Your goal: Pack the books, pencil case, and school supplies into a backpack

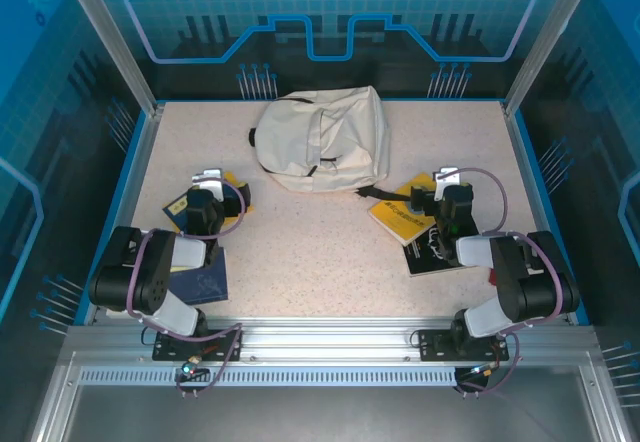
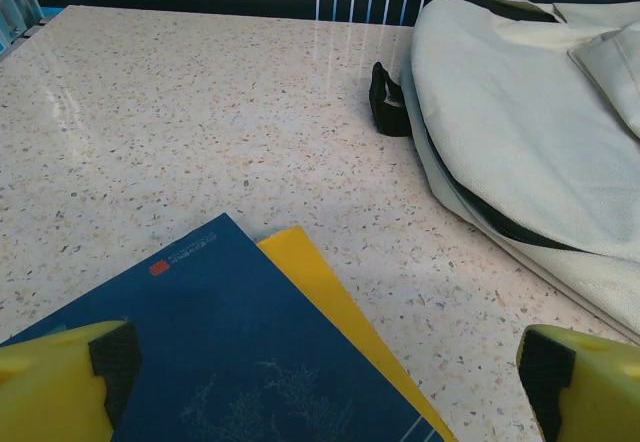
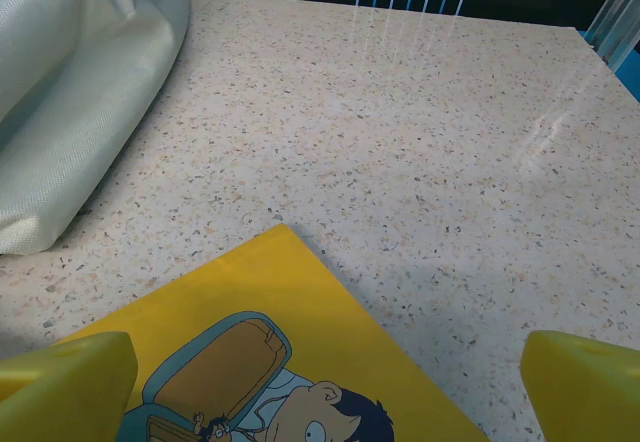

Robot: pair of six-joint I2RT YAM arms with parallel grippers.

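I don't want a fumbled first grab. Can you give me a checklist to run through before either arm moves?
1. The left gripper is open and empty: ok.
2. The right gripper is open and empty: ok.
3. The blue book lies flat below the left gripper, atop a plain yellow book: ok.
4. The cartoon-cover book lies flat below the right gripper: ok.
5. The backpack is unzipped for loading: cannot tell.

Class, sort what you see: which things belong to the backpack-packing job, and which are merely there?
Job: backpack; blue book; yellow book beneath it; yellow cartoon-cover book; black book.
Merely there: speckled table; blue back panel.
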